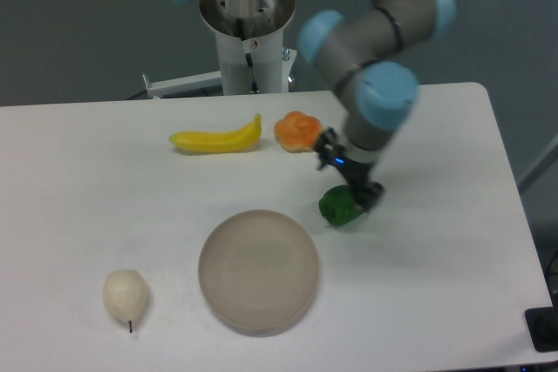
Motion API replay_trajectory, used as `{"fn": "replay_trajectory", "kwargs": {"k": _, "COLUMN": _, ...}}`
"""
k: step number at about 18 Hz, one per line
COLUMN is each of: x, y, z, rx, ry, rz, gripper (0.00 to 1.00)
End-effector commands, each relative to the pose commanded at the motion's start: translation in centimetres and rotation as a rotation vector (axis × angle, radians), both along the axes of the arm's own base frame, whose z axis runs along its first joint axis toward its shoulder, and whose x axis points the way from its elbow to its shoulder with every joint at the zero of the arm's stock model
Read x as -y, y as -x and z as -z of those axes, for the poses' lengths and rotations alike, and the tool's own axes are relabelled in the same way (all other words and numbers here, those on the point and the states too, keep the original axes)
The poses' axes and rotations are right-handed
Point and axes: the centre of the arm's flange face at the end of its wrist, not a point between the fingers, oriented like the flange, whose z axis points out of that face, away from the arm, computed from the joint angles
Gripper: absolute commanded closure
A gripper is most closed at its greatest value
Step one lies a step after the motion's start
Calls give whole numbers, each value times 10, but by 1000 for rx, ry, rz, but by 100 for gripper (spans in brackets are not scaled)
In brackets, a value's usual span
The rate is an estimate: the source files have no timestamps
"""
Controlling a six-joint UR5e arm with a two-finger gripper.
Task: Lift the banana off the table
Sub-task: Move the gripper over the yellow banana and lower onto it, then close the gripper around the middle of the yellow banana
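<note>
Banana lies flat on the table toward its far edge, left of centre. A pale pear sits near the front left corner, with a round plate to its right. Just right of the banana is a lumpy orange-brown bread roll. Farther right, the gripper hangs over a green object; its fingers are spread, not pinching it.

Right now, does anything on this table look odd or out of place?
Nothing is spilled or broken. One oddity: the gripper is well above a green object, away from the banana it should pick up.
</note>
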Motion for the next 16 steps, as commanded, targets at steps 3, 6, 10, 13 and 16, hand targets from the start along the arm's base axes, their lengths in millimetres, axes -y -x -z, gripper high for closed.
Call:
{"fn": "replay_trajectory", "kwargs": {"k": 3, "x": 7, "y": -80, "z": -1, "rx": -27, "ry": -25, "rz": 10, "gripper": 0}}
{"fn": "replay_trajectory", "kwargs": {"k": 6, "x": 33, "y": -117, "z": 17, "rx": -11, "ry": -1, "rz": 54, "gripper": 0}}
{"fn": "replay_trajectory", "kwargs": {"k": 10, "x": 51, "y": -133, "z": 46, "rx": -23, "ry": -27, "rz": 94, "gripper": 0}}
{"fn": "replay_trajectory", "kwargs": {"k": 13, "x": 59, "y": -145, "z": 57, "rx": -16, "ry": -13, "rz": 111, "gripper": 0}}
{"fn": "replay_trajectory", "kwargs": {"k": 16, "x": 59, "y": -150, "z": 63, "rx": -16, "ry": -13, "rz": 120, "gripper": 0}}
